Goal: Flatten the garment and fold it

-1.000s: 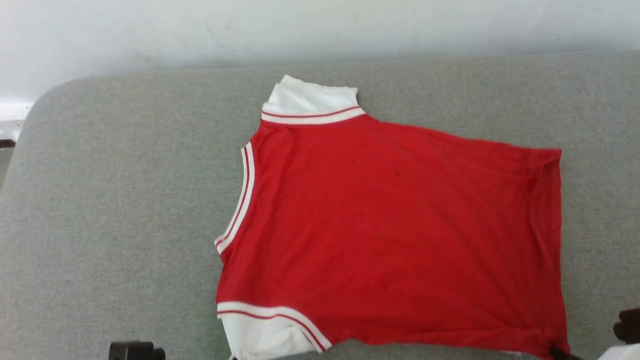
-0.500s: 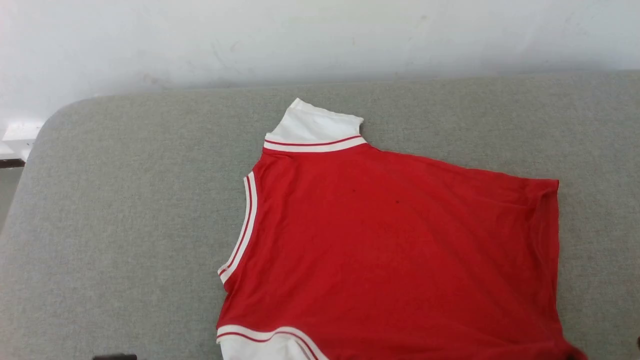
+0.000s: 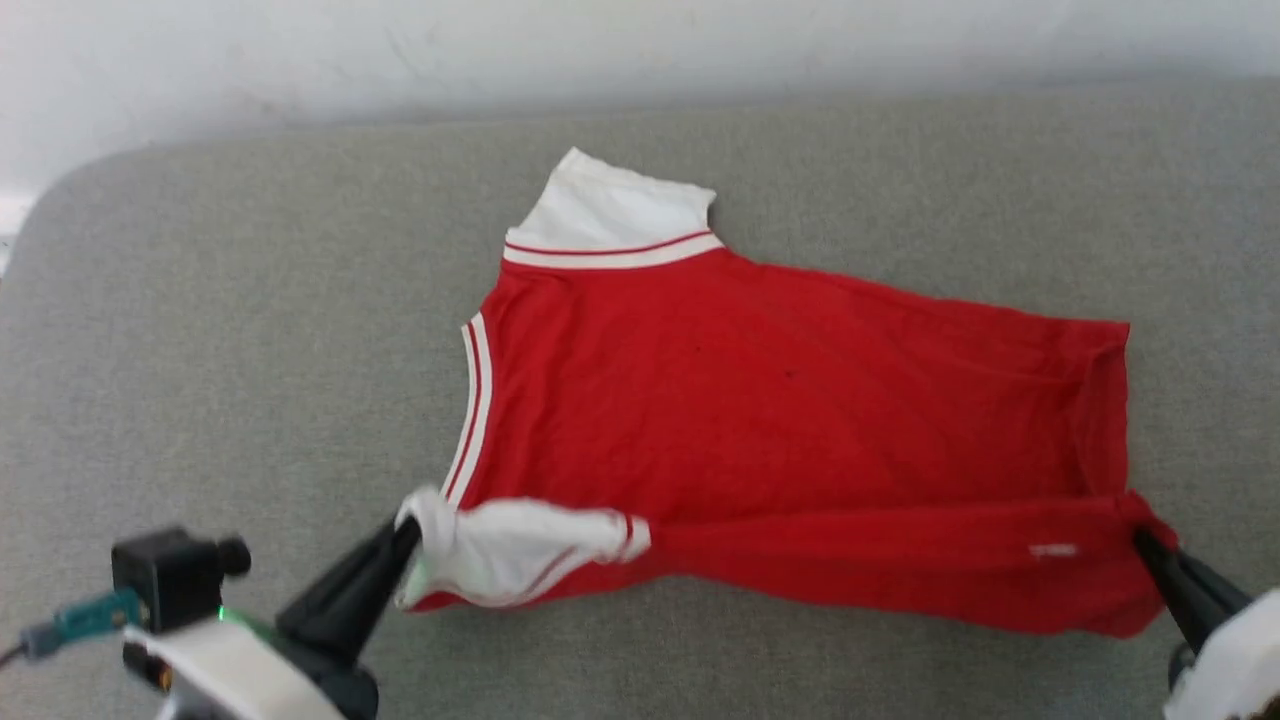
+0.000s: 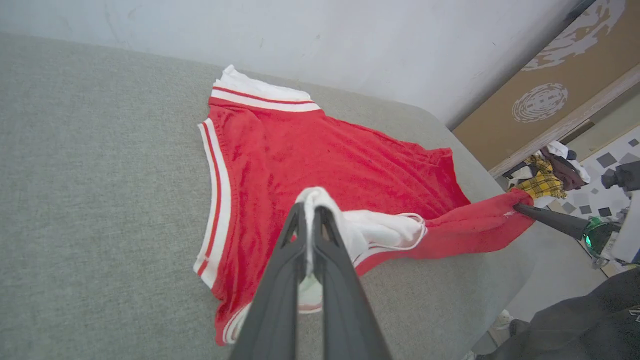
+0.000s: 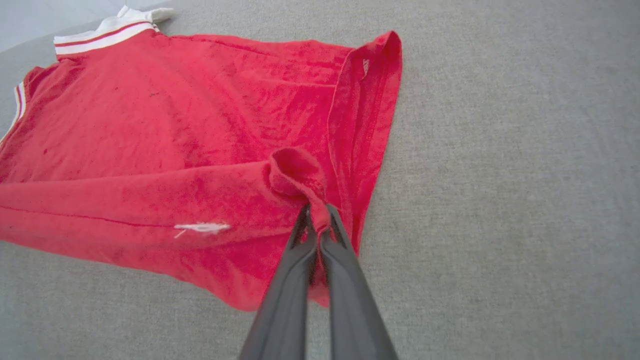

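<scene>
Between the two grippers: the garment (image 3: 780, 400), long axis running from the left gripper (image 3: 412, 528) to the right gripper (image 3: 1140, 535), its body spread beyond both on the grey padded surface (image 3: 220, 350). Left pinched shut on the near white sleeve (image 3: 520, 545), right on the near hem corner (image 5: 299, 172). Likely fold: forward, away from both arms.

Left gripper (image 4: 309, 211) pinches the white sleeve of the red garment (image 4: 320, 155) over a grey padded surface (image 4: 90, 175).
Its two dark fingers press together on the sleeve's edge. At the far end of the rolled-up near edge, the right gripper (image 4: 522, 209) clamps the red hem corner. Heaped clothes (image 4: 542, 175) lie on the floor beyond.
</scene>
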Robot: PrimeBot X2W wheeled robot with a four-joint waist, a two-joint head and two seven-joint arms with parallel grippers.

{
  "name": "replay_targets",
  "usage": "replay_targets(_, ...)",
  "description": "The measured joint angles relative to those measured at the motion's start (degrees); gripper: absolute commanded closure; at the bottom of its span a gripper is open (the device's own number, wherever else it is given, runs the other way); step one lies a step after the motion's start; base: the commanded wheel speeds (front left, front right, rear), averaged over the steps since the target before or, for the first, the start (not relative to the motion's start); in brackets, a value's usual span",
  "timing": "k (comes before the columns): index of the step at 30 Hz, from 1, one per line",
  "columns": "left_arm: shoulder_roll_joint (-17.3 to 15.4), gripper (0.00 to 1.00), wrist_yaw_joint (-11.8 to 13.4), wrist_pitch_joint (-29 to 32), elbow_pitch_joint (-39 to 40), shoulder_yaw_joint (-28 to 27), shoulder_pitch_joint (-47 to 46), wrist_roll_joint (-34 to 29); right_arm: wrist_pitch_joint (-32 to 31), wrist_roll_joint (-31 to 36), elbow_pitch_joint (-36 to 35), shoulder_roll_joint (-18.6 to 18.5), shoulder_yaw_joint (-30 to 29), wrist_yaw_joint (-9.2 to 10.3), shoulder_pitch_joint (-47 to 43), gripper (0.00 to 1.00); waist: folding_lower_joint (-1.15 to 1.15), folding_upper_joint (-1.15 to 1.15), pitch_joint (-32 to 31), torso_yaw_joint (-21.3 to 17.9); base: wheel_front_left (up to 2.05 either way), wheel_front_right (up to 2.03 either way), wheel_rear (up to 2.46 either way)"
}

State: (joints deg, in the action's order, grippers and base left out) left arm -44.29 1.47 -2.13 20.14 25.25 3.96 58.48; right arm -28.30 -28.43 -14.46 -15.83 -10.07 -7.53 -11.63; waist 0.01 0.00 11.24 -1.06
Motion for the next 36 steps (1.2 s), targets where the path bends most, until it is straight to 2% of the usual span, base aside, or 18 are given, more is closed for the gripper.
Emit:
replay_targets(6,2.2,1.0,-2.6,0.7,-5.0,0.8,-10.2,-2.6,2.1,1.2,3.5,-1.3,3.0,0.0,7.3,1.0,0.01,0.0,4.3,-0.6,0.0,0.0,0.0)
replay_targets(13,6.6,1.0,-5.4,2.6,-14.1,4.4,-18.6,-4.7,0.5,2.3,7.9,-2.2,3.6,0.0,12.0,1.0,0.01,0.0,9.7,-0.9,0.0,0.0,0.0)
replay_targets(19,9.4,1.0,-6.6,2.6,-22.4,6.3,-22.1,-4.8,-0.7,2.7,9.8,-2.2,3.2,-0.01,13.1,1.0,0.0,0.0,12.7,-1.0,0.0,0.0,0.0)
replay_targets(24,9.9,1.0,-7.2,3.8,-26.9,7.1,-24.1,-4.8,-1.7,2.6,10.9,-1.7,3.6,-0.01,14.3,1.0,-0.02,0.0,13.5,-1.4,0.0,0.0,0.0)
replay_targets(25,9.9,0.97,-7.1,4.1,-27.2,7.2,-24.5,-5.1,-2.0,2.6,11.2,-1.6,3.7,-0.01,14.6,1.0,-0.02,0.0,13.6,-1.4,0.0,0.0,0.0)
replay_targets(26,10.1,0.68,-6.9,4.1,-27.6,7.0,-24.7,-5.0,-2.0,2.6,11.3,-1.5,3.7,-0.01,14.8,0.71,-0.02,0.0,13.6,-1.4,0.0,0.0,0.0)
replay_targets(27,10.4,0.51,-6.7,4.1,-27.9,6.8,-24.8,-4.8,-2.0,2.6,11.5,-1.4,3.7,-0.01,15.0,0.0,-0.02,0.0,13.6,-1.4,0.0,0.0,0.0)
replay_targets(28,10.6,0.19,-6.4,4.1,-28.0,6.8,-24.9,-4.6,-2.0,2.6,11.7,-1.3,3.7,-0.01,15.1,0.0,-0.02,0.0,13.6,-1.4,0.0,0.0,0.0)
replay_targets(29,10.6,0.0,-6.4,4.1,-28.0,6.7,-24.9,-4.5,-2.0,2.6,11.7,-1.3,3.9,-0.01,15.2,0.0,-0.02,0.0,13.5,-1.5,0.0,0.0,0.0)
replay_targets(33,10.7,0.0,-5.7,3.8,-27.8,6.3,-24.7,-4.0,-1.5,2.2,11.3,-0.7,4.7,-0.05,15.7,0.0,-0.01,0.0,12.8,-1.5,0.0,0.0,0.0)
replay_targets(36,10.7,0.0,-4.1,2.4,-26.6,5.3,-23.2,-3.5,-0.8,1.4,10.7,-0.3,4.5,-0.01,15.1,0.0,0.0,0.0,11.9,-1.4,0.0,0.0,0.0)
